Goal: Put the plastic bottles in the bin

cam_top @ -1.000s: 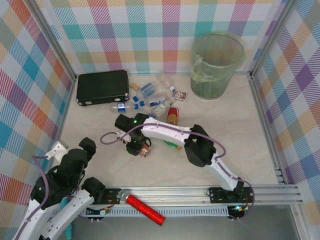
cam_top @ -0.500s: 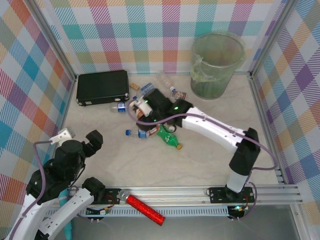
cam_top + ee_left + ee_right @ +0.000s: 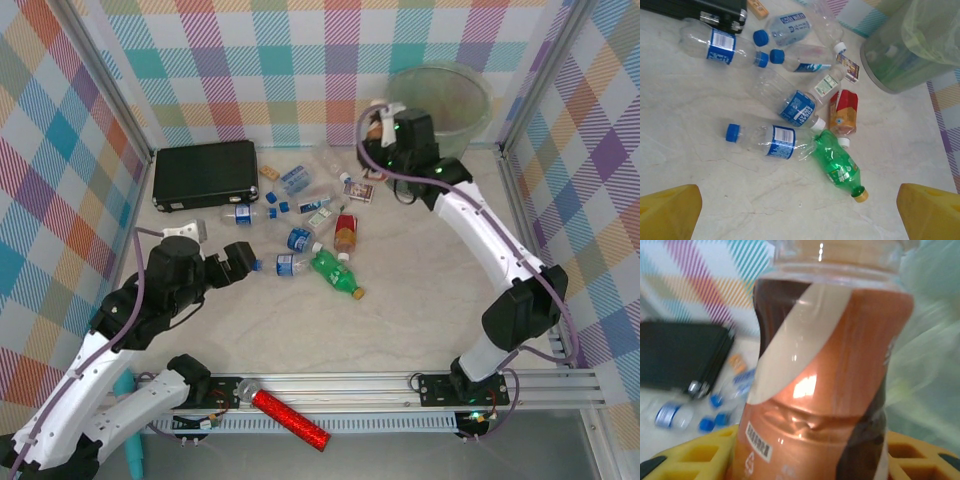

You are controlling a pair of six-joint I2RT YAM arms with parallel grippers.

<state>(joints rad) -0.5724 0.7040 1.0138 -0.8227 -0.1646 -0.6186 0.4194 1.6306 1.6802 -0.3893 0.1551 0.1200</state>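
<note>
Lab robot cell: plaid panel walls (image 3: 300, 60), aluminium rail frame (image 3: 380, 382), marbled tabletop (image 3: 420, 320)

The top camera looks down from behind, sharing the scattered bottles (image 3: 298, 239) (image 3: 797, 107) with the left wrist's closer, downward view.

Our right pincer (image 3: 381, 122) has left the bench (image 3: 420, 290). A second ago we had it low at the near-left of the bottle pile, and half a second ago it was over the pile. Now it is raised at the far right, just beside the rim of the bin (image 3: 458, 108), clamped around the brown bottle (image 3: 825, 365).

Our left arm, folded at the near-left corner before, now reaches forward. The left pincer (image 3: 243, 262), fingers spread wide, is held high above the table. The green bottle (image 3: 836, 164) is no longer under our right arm.
</note>
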